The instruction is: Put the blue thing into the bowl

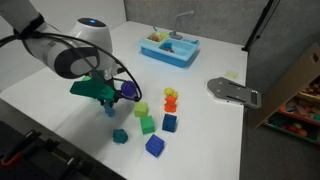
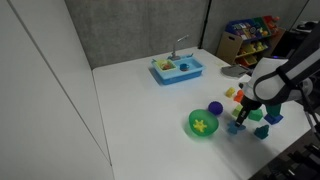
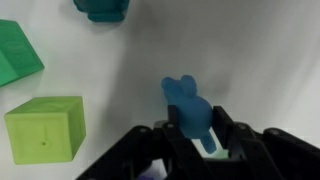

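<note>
Gripper [image 3: 201, 137]: clamped on blue thing [image 3: 188, 103], which mostly sticks out past fingertips.
Place: just beside bowl [image 2: 191, 121], near table [image 2: 140, 110] edge opposite sink [image 2: 178, 69].
Risk: slipping out, or landing outside rim.
Cause: shallow hold; release before centring.

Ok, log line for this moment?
end effector: shut on blue thing | blue thing: not yet in green bowl | green bowl: beside end effector, yellow piece inside | next: likely move over bowl, release

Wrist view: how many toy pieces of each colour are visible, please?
Teal block: 1
Green block: 1
Yellow-green cube: 1
Pale-blue toy piece: 1
Purple toy piece: 1
Total: 5
</note>
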`<state>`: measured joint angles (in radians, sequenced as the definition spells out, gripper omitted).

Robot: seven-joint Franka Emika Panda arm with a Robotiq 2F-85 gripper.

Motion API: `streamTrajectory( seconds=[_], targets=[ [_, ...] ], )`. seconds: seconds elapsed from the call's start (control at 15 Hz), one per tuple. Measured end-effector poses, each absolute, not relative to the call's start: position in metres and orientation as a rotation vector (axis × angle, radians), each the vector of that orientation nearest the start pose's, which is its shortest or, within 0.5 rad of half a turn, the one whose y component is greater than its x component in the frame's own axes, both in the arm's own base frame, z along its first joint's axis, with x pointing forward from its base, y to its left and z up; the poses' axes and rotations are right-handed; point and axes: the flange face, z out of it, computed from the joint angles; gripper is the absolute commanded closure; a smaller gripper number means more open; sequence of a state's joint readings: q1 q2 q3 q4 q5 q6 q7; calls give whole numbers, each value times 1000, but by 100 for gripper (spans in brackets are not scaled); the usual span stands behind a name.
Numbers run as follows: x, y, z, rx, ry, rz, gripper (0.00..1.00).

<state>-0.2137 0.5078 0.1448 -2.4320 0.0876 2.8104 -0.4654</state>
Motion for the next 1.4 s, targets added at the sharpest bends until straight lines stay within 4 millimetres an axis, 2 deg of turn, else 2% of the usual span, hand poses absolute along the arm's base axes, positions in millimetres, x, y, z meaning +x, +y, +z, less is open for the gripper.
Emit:
streamTrajectory(
  seconds=[0.2, 0.27, 0.53, 0.73, 1.13, 1.4],
  targets=[
    [458, -28, 95, -2984, -468, 137, 93],
    [458, -27, 95, -2985, -474, 135, 91],
    [463, -20, 104, -2984, -491, 106, 94],
    [472, -11, 124, -2990, -506, 47, 94],
    [491, 22, 181, -2984, -510, -122, 96],
    [493, 51, 197, -2918, -491, -185, 95]
  ],
)
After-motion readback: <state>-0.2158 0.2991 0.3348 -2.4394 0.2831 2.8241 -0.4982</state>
